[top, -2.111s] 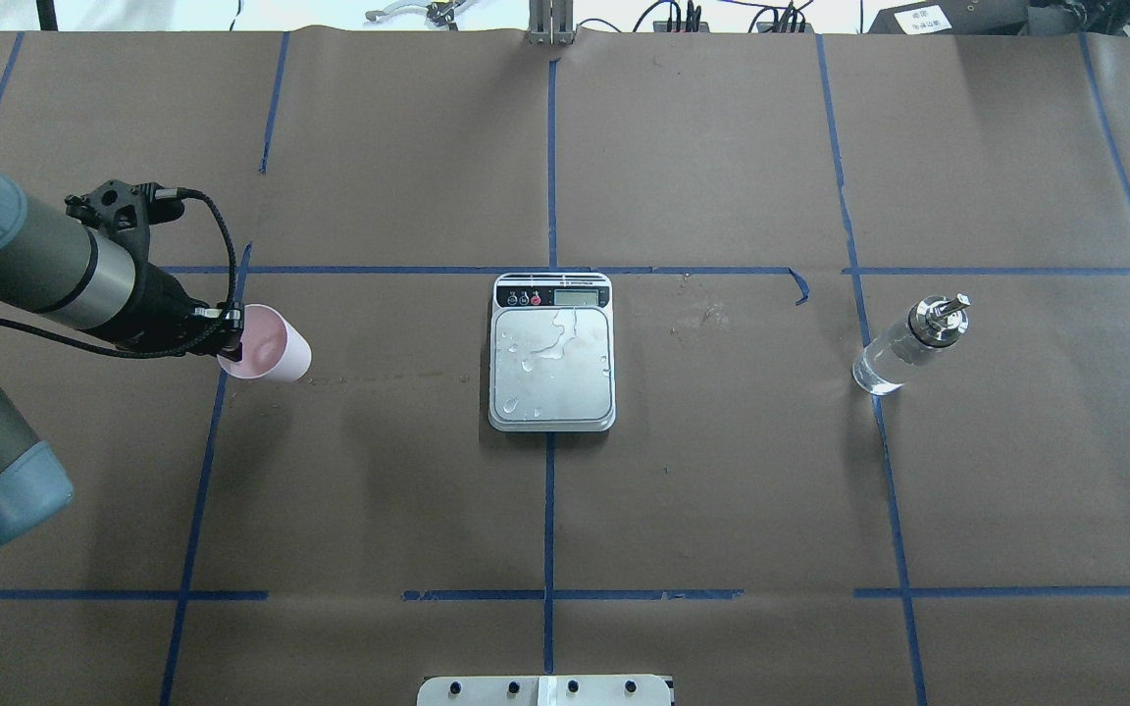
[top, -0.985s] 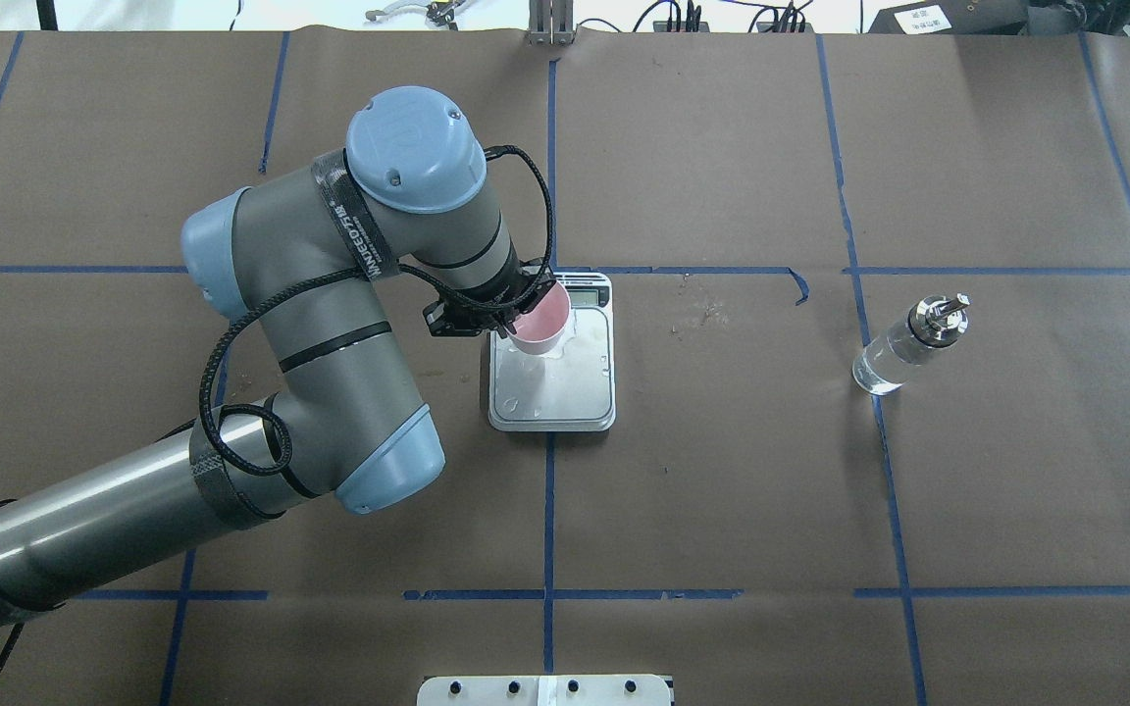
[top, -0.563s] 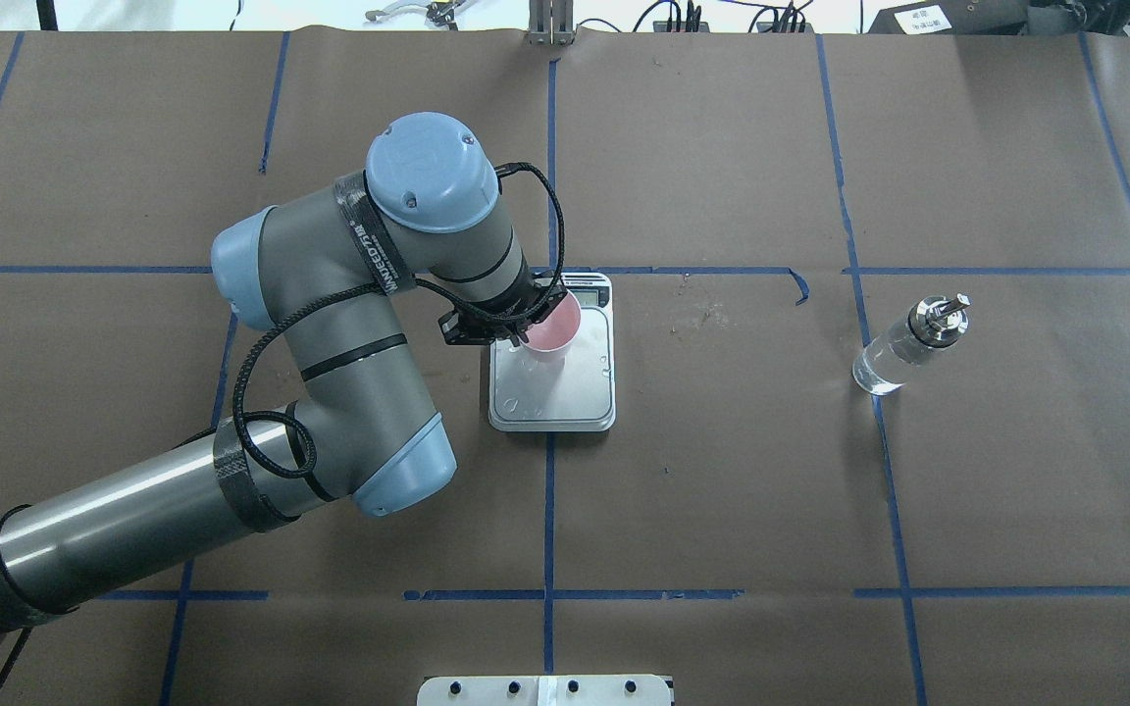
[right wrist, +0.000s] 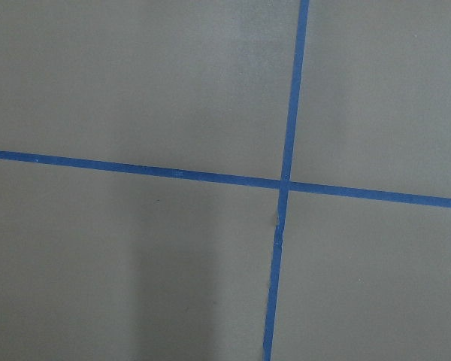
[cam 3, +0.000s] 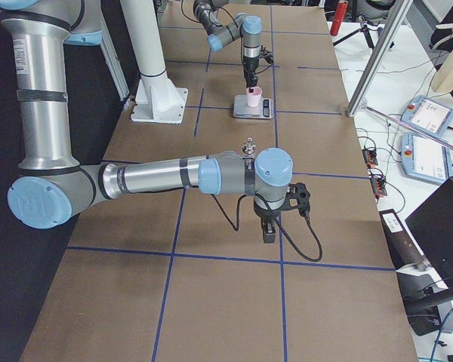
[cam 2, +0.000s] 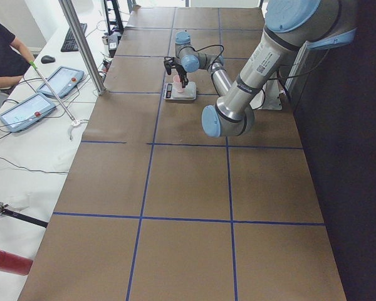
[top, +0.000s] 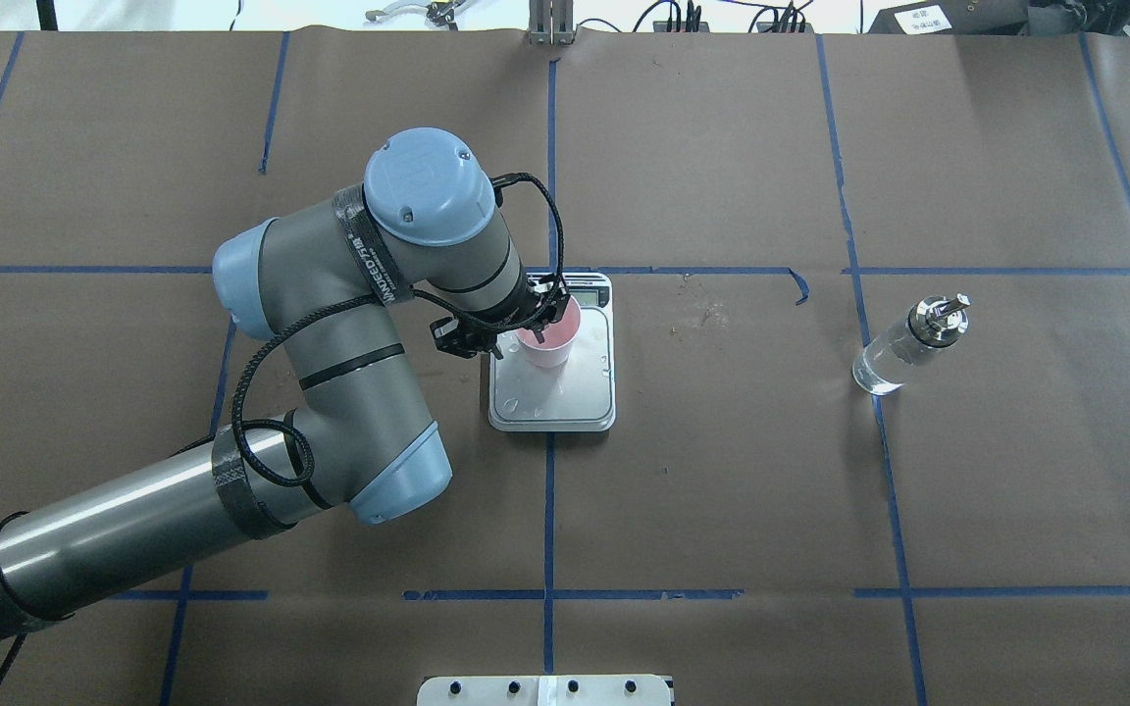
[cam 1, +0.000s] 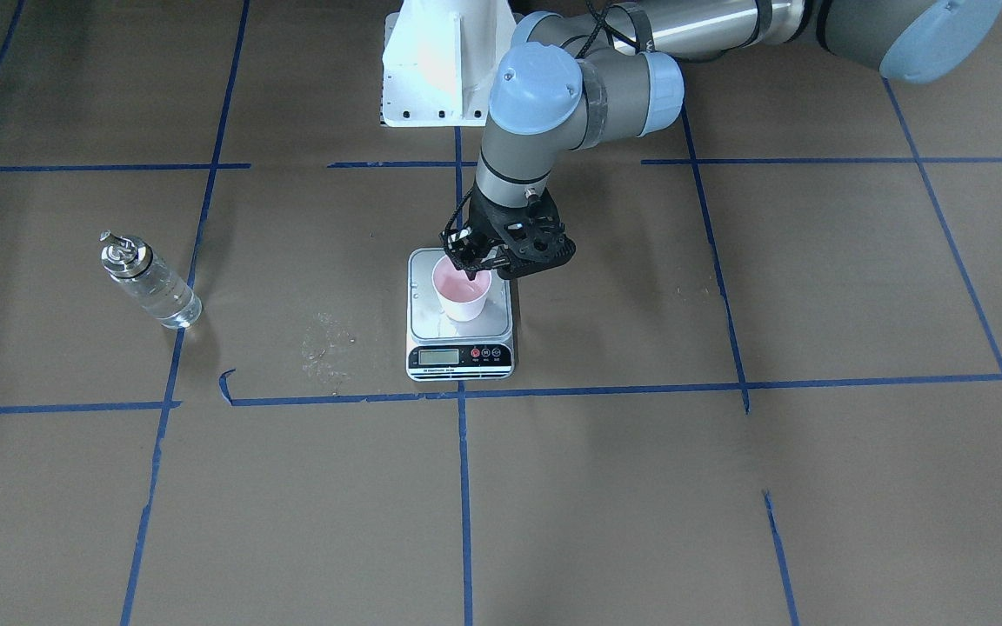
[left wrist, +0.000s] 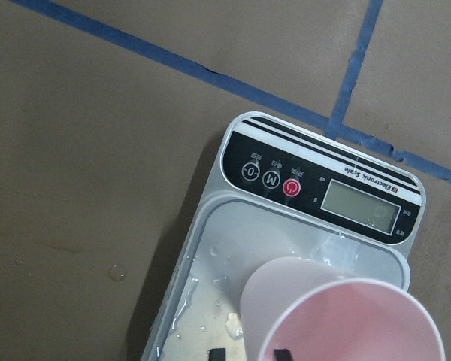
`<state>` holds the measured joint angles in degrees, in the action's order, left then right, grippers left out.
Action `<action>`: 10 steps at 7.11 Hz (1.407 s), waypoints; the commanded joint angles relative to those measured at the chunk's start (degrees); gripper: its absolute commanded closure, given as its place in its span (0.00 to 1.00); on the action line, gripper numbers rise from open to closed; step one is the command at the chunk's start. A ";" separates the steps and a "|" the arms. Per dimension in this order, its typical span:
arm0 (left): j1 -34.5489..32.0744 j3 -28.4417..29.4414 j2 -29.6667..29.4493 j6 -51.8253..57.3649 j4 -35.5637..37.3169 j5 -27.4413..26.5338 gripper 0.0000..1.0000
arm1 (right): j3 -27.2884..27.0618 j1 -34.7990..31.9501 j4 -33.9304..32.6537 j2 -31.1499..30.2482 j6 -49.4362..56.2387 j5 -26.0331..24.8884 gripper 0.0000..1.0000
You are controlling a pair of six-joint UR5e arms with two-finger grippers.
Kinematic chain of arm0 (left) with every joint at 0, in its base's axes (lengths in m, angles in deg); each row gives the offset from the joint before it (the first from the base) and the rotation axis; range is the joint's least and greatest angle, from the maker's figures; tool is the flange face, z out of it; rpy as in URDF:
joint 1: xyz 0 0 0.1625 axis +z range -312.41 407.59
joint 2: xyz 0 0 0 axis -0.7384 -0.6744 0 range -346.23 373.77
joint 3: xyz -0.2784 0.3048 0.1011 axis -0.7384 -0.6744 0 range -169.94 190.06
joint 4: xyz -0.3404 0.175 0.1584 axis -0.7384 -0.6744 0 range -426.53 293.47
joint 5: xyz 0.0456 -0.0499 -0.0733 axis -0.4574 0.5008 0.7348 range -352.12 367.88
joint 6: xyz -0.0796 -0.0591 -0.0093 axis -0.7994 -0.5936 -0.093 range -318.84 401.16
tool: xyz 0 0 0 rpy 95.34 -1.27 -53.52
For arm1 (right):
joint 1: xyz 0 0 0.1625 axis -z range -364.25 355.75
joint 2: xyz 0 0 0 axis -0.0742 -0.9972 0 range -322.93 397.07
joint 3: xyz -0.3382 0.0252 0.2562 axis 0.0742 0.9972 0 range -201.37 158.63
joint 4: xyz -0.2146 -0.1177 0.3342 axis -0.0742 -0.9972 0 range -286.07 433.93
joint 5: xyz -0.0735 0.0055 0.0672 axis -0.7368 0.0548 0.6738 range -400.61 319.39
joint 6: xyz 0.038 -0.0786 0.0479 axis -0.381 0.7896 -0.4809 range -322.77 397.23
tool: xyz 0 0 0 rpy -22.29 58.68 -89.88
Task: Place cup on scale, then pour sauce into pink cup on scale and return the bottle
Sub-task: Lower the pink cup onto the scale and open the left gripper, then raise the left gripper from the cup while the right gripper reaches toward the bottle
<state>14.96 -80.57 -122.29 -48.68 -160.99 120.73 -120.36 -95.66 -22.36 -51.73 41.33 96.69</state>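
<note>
The pale pink cup (top: 547,338) stands upright on the silver plate of the scale (top: 565,397), towards its display end. It also shows in the front view (cam 1: 462,296) and in the left wrist view (left wrist: 338,316). My left gripper (top: 532,331) hangs over the cup's rim, one fingertip (left wrist: 282,352) inside it and one outside. The jaws are slightly apart, and a gap shows between the outer finger and the cup wall. The clear bottle (top: 903,348) with its silver spout stands far right, untouched. My right gripper shows only in the exterior right view (cam 3: 268,226), and I cannot tell its state.
Water drops lie on the scale's plate (left wrist: 210,301). Blue tape lines cross the brown paper-covered table (top: 722,490). The right wrist view shows only bare paper and tape. A white base plate (top: 545,689) sits at the near edge.
My left arm carried the cup from the far left to the scale. In the last half second it lowered the cup upright onto the plate, and the wrist drew back slightly.
</note>
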 commanded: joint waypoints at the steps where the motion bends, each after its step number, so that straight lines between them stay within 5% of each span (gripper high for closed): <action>1: -0.85 -9.87 1.94 1.84 4.33 0.27 0.00 | -1.37 0.00 -0.82 1.25 -0.14 0.51 0.00; 3: -8.02 -16.93 1.41 8.60 13.66 0.71 0.00 | -12.47 3.13 -4.95 1.78 -11.39 0.95 0.00; 6: -15.69 -19.92 4.65 15.91 14.83 3.78 0.00 | -31.49 15.95 -4.70 -0.50 -38.20 -0.53 0.00; 8: -18.60 -24.40 8.34 20.92 16.05 3.78 0.00 | -40.99 33.40 -1.56 -0.32 -58.31 -16.02 0.00; 10: -19.57 -24.68 8.88 22.24 16.32 3.78 0.00 | -41.28 46.09 17.16 -10.52 -68.58 -30.79 0.00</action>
<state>-3.97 -104.82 -113.91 -27.78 -145.01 124.51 -160.83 -57.73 -16.84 -55.24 -20.69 75.56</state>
